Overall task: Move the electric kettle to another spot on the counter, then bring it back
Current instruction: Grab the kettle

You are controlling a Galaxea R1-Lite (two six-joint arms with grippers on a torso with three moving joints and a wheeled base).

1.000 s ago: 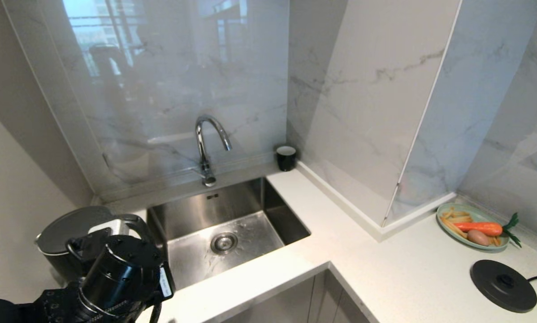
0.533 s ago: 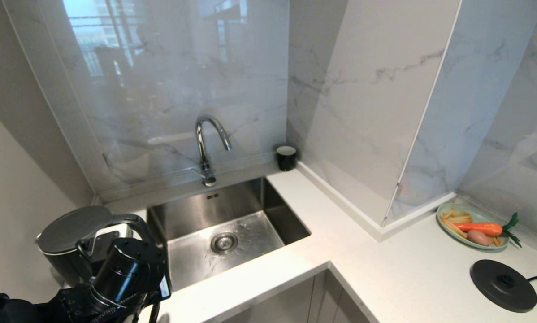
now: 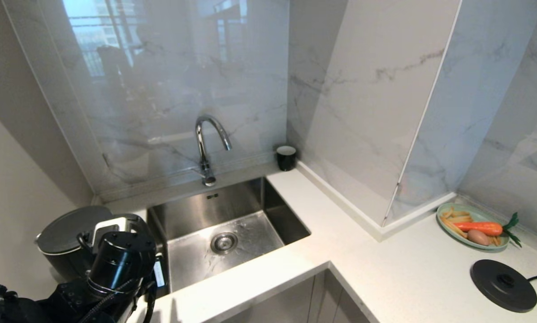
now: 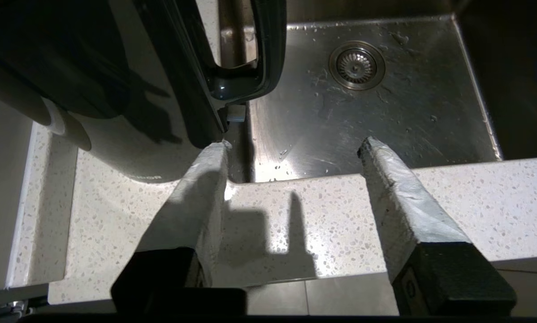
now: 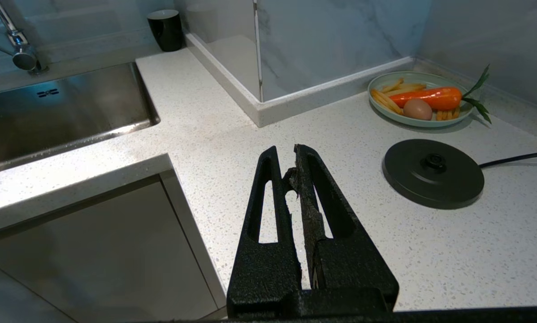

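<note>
- Left gripper (image 4: 293,146): its two pale taped fingers stand spread apart with nothing between them, poised over the front strip of the counter just short of the kettle's handle.
- Tall glossy black cylindrical electric kettle (image 4: 116,67): stands upright on the pale speckled stone counter (image 4: 273,215), in the left corner, right beside the steel sink (image 4: 385,98). Its big loop handle (image 4: 259,49) faces the sink side, just ahead of the nearer finger.
- Step in hand, as judged: the kettle sits at its away spot, far from its flat round black corded base disc (image 3: 503,285) at the right end of the counter; the return leg is outstanding.
- Recommended practice: bring the open fingers squarely either side of the handle's upright run, close firmly, lift straight up before travelling. The kettle stands hard by the sink edge, so any sideways nudge risks tipping it in.
- Right gripper (image 5: 291,163): black fingers pressed together, empty, parked above the counter near the base disc.
- Obscured: in the head view the left arm covers most of the kettle body and the handle's lower part; the wrist view cuts off the lid and spout. Whether the nearer finger touches the kettle cannot be told.
</note>
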